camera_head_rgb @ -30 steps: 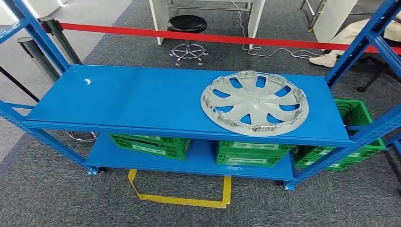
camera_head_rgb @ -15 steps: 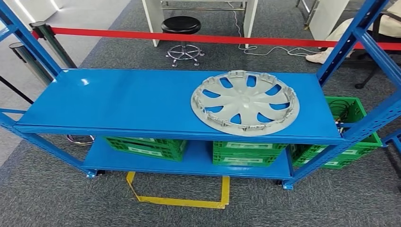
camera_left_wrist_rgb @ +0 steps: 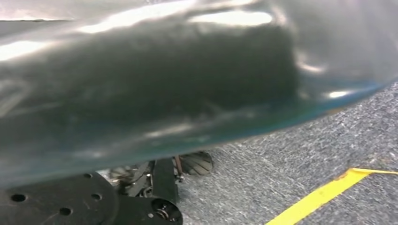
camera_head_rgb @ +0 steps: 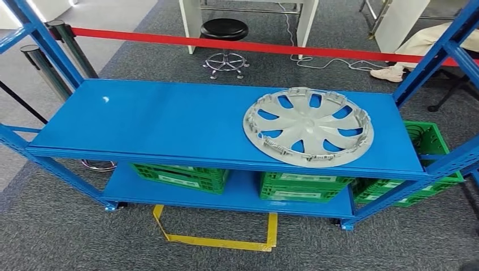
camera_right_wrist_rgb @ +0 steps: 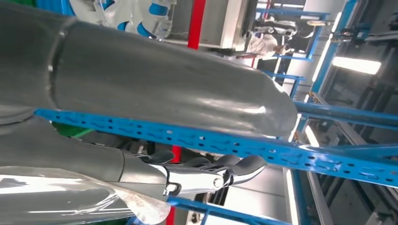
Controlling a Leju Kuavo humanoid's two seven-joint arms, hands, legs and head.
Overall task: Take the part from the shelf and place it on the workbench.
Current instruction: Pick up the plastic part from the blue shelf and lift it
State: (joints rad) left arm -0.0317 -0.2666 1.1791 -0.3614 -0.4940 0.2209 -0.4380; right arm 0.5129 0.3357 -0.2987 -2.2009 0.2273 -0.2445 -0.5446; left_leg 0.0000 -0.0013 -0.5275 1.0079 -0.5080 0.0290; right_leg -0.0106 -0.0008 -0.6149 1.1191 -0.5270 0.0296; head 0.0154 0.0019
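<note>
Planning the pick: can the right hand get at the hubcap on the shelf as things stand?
Probably yes: the hubcap lies flat on the right side of the shelf, uncovered, nothing beside it. The right hand holds nothing.

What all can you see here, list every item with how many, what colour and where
hubcap: one, silver-grey, flat on the top shelf board, right part
shelf: one, blue, in front of the robot
crates: at least three, green, on the lower board and past the right post
barrier belt: one, red, behind the shelf
stool: one, black seat, behind the belt
floor tape: yellow, on the carpet in front of the shelf
right hand: one, silver with dark fingers, holds nothing, near a blue beam
</note>
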